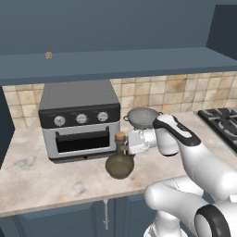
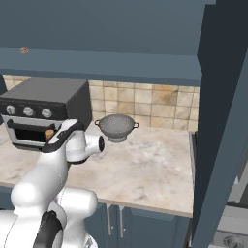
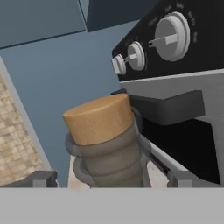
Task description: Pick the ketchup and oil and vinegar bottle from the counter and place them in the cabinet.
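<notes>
The oil and vinegar bottle [image 1: 120, 163] stands on the counter [image 1: 41, 178], in front of the toaster oven [image 1: 79, 119], its round belly below the level of the oven's door. Its thin neck and tan cork [image 3: 99, 118] run up between the two dark fingertips [image 3: 40, 178] of the gripper [image 3: 111, 179], one tip on each side of the neck. The hand reaches it sideways from the right, which suits a flask whose belly is too wide to span: the neck is the only narrow place to take. The fingers are still open around the neck, with a gap on each side.

The cabinet [image 1: 115, 62] runs as a long blue shelf above the oven, so the bottle has to rise past the oven's top before going in. A small brown object [image 1: 48, 55] sits on that shelf at the far left; too small to identify. A metal colander [image 2: 116, 127] stands on the counter by the tiled backsplash [image 2: 145, 104], and a gas hob [image 1: 222, 120] lies to the right.
</notes>
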You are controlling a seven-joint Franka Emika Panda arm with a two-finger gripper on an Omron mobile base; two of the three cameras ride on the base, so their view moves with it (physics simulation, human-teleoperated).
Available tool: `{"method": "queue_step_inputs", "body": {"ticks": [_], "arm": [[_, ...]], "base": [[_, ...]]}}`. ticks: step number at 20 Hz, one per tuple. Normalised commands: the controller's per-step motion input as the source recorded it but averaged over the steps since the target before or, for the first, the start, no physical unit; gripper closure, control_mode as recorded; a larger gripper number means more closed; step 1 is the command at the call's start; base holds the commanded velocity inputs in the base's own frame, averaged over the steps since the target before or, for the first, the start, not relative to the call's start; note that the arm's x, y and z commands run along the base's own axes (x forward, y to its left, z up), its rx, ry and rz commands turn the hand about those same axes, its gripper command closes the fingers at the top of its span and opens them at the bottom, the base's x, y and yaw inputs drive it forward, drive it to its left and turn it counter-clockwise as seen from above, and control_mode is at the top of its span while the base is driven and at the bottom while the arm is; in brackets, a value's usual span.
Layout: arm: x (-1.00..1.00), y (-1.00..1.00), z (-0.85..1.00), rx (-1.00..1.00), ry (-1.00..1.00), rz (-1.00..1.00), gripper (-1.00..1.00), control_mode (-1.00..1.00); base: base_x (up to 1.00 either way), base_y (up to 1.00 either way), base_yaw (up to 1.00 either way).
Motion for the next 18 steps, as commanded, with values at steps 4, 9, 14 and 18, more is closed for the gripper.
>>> {"method": "queue_step_inputs", "body": {"ticks": [4,9,14,18], "arm": [[0.05,0.02,-0.01,0.01,0.0,-0.06,-1.0,-1.0],[0.03,0.04,-0.04,0.01,0.0,-0.06,-1.0,-1.0],[0.0,0.05,0.0,0.0,0.0,-0.03,1.0,-1.0],[-0.12,0.0,0.42,0.07,-0.07,-0.06,1.0,-1.0]], "base": [[0.0,0.0,0.0],[0.0,0.0,0.0],[0.0,0.0,0.0],[0.0,0.0,0.0]]}}
